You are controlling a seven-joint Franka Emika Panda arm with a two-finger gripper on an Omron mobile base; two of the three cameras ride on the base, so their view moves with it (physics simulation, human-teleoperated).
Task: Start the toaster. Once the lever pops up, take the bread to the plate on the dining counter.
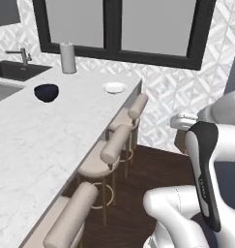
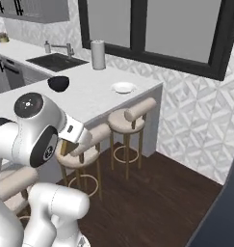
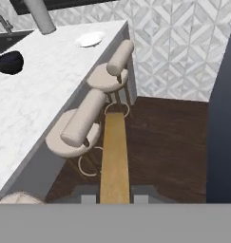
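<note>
Between gripper (image 3: 115, 197) jaws, bread (image 3: 114, 156) clamped edge-on for carrying; plate (image 3: 90, 39) well apart on dining counter (image 3: 36, 99)

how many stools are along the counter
3 in the left base view, in a row under the counter overhang: far stool near the plate, middle stool, near stool. More may sit out of frame.

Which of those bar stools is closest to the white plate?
The stool at the far end of the dining counter, nearest the window wall. The plate sits on the counter corner just above it; the other stools stand nearer the robot.
</note>
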